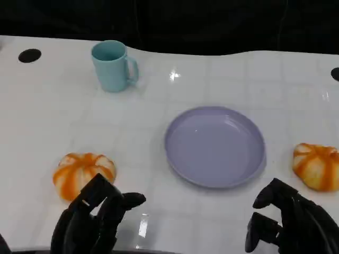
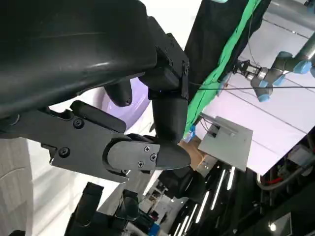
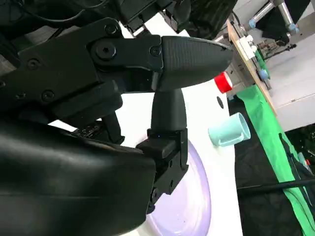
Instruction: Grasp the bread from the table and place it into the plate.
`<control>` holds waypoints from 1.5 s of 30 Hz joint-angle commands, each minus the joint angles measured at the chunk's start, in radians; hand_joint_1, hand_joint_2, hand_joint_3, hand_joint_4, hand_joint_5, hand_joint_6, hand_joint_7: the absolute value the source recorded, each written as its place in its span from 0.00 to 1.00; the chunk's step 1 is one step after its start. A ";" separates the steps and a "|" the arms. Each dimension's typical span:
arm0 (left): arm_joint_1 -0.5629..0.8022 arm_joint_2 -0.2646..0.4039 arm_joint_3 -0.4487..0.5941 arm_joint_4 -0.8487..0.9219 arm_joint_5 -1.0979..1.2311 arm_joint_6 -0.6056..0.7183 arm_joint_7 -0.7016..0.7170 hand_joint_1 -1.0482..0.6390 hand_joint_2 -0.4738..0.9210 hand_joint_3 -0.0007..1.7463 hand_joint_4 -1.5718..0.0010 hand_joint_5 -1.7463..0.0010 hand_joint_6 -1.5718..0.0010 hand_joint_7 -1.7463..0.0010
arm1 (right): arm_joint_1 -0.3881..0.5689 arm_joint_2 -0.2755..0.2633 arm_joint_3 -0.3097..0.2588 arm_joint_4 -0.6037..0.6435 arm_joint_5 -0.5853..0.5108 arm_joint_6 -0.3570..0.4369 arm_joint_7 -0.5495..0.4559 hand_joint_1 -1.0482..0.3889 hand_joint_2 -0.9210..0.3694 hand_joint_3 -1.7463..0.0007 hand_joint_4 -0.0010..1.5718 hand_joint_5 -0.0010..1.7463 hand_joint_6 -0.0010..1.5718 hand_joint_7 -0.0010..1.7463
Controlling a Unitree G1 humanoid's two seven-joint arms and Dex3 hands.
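Two orange-and-white striped bread rolls lie on the white table: one at the front left (image 1: 83,174) and one at the right edge (image 1: 317,165). Between them sits the empty lilac plate (image 1: 214,145), which also appears past the fingers in the left wrist view (image 2: 140,101) and the right wrist view (image 3: 192,201). My left hand (image 1: 95,217) hovers just in front of the left roll, fingers apart, holding nothing. Near the front right, my right hand (image 1: 291,225) is below the right roll, also empty with fingers apart.
A teal mug (image 1: 112,66) stands at the back left and shows in the right wrist view (image 3: 229,130). Round black holes mark the table at the far left (image 1: 29,55) and far right (image 1: 335,74). A dark backdrop runs behind the table.
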 commanded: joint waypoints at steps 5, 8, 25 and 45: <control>0.004 0.018 0.010 -0.001 -0.016 -0.009 -0.042 0.30 1.00 0.22 0.60 0.12 0.58 0.52 | -0.001 -0.004 -0.005 -0.011 0.010 -0.007 0.003 0.38 0.00 0.69 0.46 1.00 0.28 1.00; 0.006 0.018 0.012 -0.006 -0.018 -0.006 -0.041 0.30 1.00 0.22 0.59 0.14 0.55 0.58 | 0.001 -0.005 -0.004 -0.016 0.008 -0.004 0.000 0.38 0.00 0.70 0.46 1.00 0.28 1.00; 0.006 0.056 0.017 -0.083 0.114 -0.135 0.007 0.27 1.00 0.14 0.65 0.45 0.56 0.92 | 0.011 0.000 0.002 -0.027 0.006 -0.004 -0.006 0.38 0.00 0.69 0.46 1.00 0.28 1.00; 0.051 0.266 -0.050 -0.310 0.602 -0.228 0.169 0.29 1.00 0.03 0.89 0.93 0.84 1.00 | 0.009 0.001 0.005 -0.025 0.006 -0.005 -0.003 0.37 0.00 0.70 0.47 1.00 0.29 1.00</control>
